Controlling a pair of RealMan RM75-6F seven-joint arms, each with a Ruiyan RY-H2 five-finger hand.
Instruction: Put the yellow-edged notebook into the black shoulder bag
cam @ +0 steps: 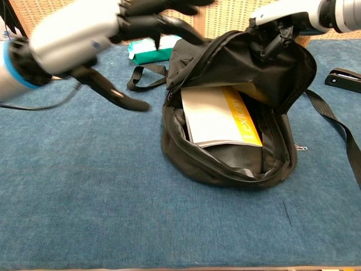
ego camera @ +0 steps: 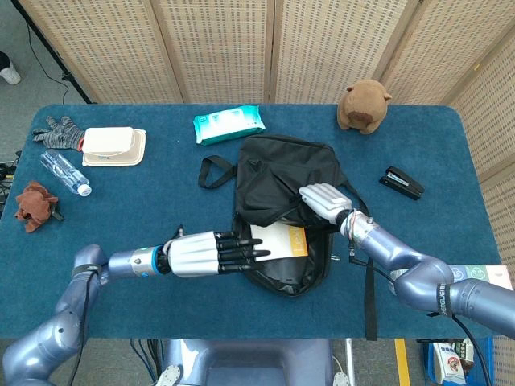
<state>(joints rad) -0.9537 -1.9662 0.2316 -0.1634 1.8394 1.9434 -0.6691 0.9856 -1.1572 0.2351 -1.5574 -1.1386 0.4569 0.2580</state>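
The yellow-edged notebook (ego camera: 280,239) (cam: 220,117) lies inside the open mouth of the black shoulder bag (ego camera: 286,173) (cam: 248,164), white cover up, yellow strip at its right. My left hand (ego camera: 211,252) (cam: 93,34) hovers just left of the bag mouth with its fingers spread and holds nothing. My right hand (ego camera: 324,199) (cam: 282,17) grips the upper flap of the bag and holds the opening up.
A green wipes pack (ego camera: 228,123), a brown plush toy (ego camera: 364,105) and a black stapler (ego camera: 401,182) lie beyond or right of the bag. A food box (ego camera: 113,145), gloves (ego camera: 56,133), a bottle (ego camera: 66,173) and a brown cloth (ego camera: 36,205) sit far left. The bag strap (ego camera: 369,273) trails to the front edge.
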